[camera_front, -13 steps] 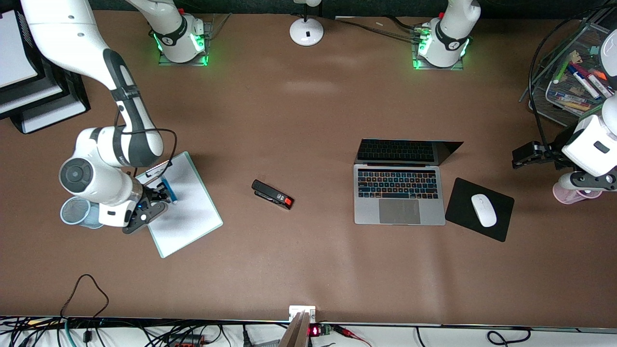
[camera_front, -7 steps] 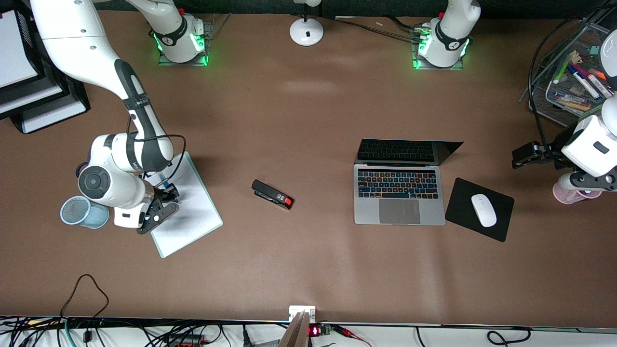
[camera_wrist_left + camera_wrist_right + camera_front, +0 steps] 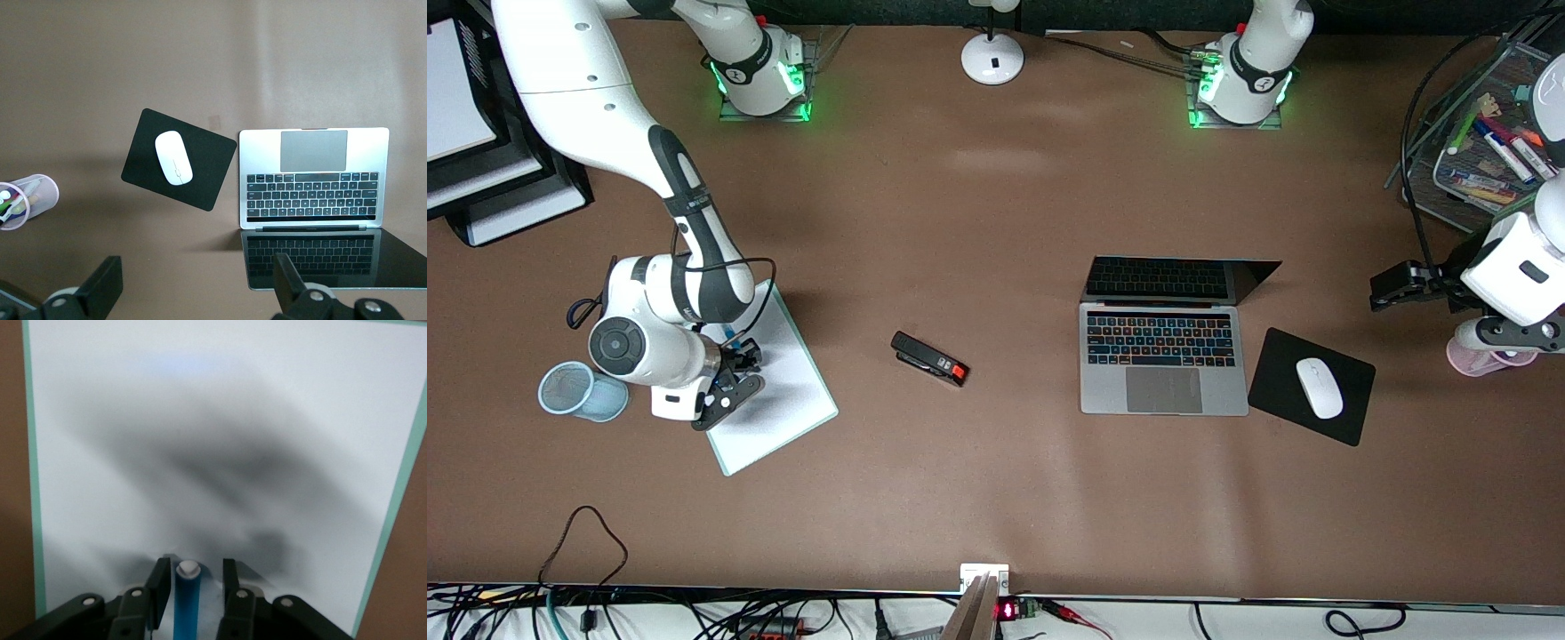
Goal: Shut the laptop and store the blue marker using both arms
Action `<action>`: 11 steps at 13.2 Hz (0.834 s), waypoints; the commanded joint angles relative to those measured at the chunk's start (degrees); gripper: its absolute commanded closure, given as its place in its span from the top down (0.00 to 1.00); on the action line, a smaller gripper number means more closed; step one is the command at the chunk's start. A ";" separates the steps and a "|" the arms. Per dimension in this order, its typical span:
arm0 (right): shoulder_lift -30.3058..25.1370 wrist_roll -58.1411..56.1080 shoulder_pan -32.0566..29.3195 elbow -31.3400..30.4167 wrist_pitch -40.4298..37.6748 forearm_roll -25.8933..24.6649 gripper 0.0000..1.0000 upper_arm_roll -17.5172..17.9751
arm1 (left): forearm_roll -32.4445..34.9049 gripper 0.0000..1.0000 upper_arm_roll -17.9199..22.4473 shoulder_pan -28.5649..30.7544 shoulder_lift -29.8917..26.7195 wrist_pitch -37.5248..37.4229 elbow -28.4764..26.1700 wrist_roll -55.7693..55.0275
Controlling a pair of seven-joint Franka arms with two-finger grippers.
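Right pincer (image 3: 190, 590) low over a flat white board (image 3: 783, 391) with a pale green edge, its black fingers (image 3: 159, 583) set either side of the slim blue marker (image 3: 187, 603), whose white tip shows between them; whether they touch it cannot be told. Beside the board, a blue mesh cup (image 3: 574, 391) standing upright. Mid-worktop (image 3: 996, 222), a black stapler (image 3: 929, 358). Toward the left arm's end, the silver-grey laptop (image 3: 1163, 356) stands open, dark screen upright; just beside it a white oval mouse (image 3: 1319, 388) on a black mouse pad (image 3: 1280, 356). Left pincer (image 3: 193, 293) waits, fingers wide apart, above the worktop beside a pink mesh cup (image 3: 27, 200)
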 commanded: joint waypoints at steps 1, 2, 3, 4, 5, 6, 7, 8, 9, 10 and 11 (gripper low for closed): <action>0.37 -0.99 -0.21 0.83 -0.49 0.50 0.36 0.01 | 0.65 1.00 -0.28 -0.02 -0.11 -0.69 0.28 -0.02; 0.37 -0.99 -0.21 0.83 -0.49 0.59 0.35 0.01 | 0.74 1.00 -0.37 -0.11 -0.11 -0.69 0.10 -0.19; 0.45 -0.99 -0.21 0.83 -0.40 0.59 0.35 0.01 | 0.65 1.00 -0.37 -0.02 -0.11 -0.69 0.36 -0.28; 0.54 -0.99 -0.21 0.83 -0.40 0.59 0.35 0.01 | 0.31 1.00 -0.37 0.24 -0.19 -0.86 0.01 -0.20; 0.63 -0.90 -0.21 0.83 -0.40 0.59 0.35 0.01 | 0.13 1.00 -0.37 -0.11 -0.02 -2.08 0.10 -0.20; 0.80 -0.90 -0.12 0.83 -0.40 0.59 0.34 0.01 | 0.13 1.00 -0.37 -0.46 -0.02 -2.61 0.10 -0.46; 0.81 -0.81 0.05 0.83 -0.40 0.59 0.32 0.01 | 0.13 1.00 -0.37 -0.37 -0.11 -3.32 0.01 -1.33; 0.89 -0.81 0.14 0.83 -0.40 0.59 0.30 0.01 | -0.05 1.00 -0.37 -0.37 -0.02 -4.37 0.01 -1.86; 0.89 -0.81 0.14 0.83 -0.49 0.59 0.25 0.01 | 0.39 1.00 -0.54 -1.16 0.59 -5.33 -0.16 -1.87; 0.89 -0.81 0.14 0.83 -0.40 0.59 0.20 0.01 | 0.74 1.00 -0.46 -2.64 3.73 -8.04 0.27 -2.30; 0.98 -0.29 0.14 0.83 -0.40 0.59 0.14 0.01 | 0.74 1.00 -0.63 -2.48 4.02 -10.16 0.62 -1.96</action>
